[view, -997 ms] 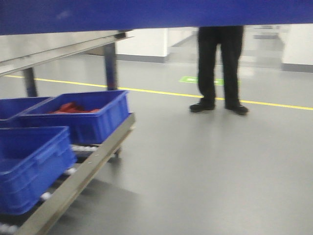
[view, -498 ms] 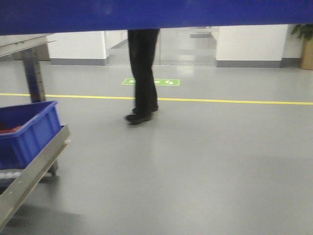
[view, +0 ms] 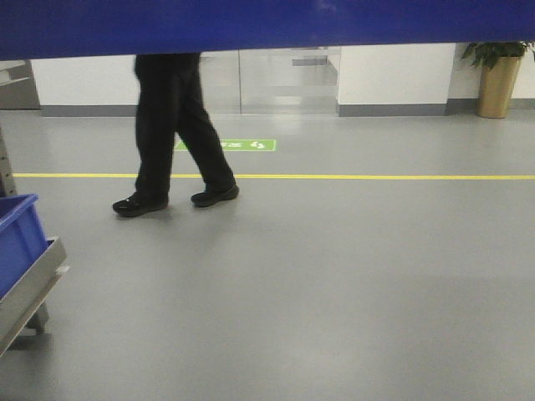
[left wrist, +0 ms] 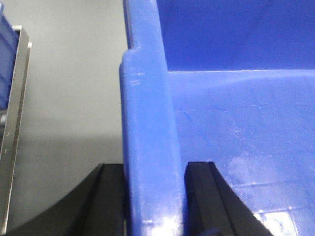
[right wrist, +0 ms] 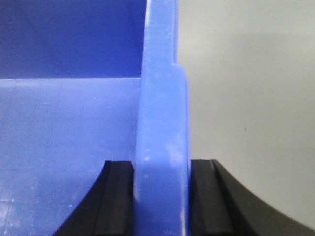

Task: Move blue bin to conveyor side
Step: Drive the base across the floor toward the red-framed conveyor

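The blue bin (view: 267,25) fills the top of the front view as a dark blue band, held up off the floor. In the left wrist view my left gripper (left wrist: 155,196) is shut on the bin's left rim (left wrist: 147,123), one black finger outside, one inside over the scuffed bin floor. Seen from the right wrist, my right gripper (right wrist: 161,196) is shut on the right rim (right wrist: 162,123) the same way. The conveyor is out of view.
A person in black trousers (view: 171,125) walks across the grey floor on the near side of a yellow line (view: 334,176). A steel rack edge (view: 29,288) with another blue crate (view: 17,238) sits at the far left. A potted plant (view: 497,79) stands at the back right, glass doors (view: 288,79) behind.
The front view has swung to the right: the rack and its crates slid off to the left edge, the plant came into view. The person has stepped leftward. The bin stays gripped.
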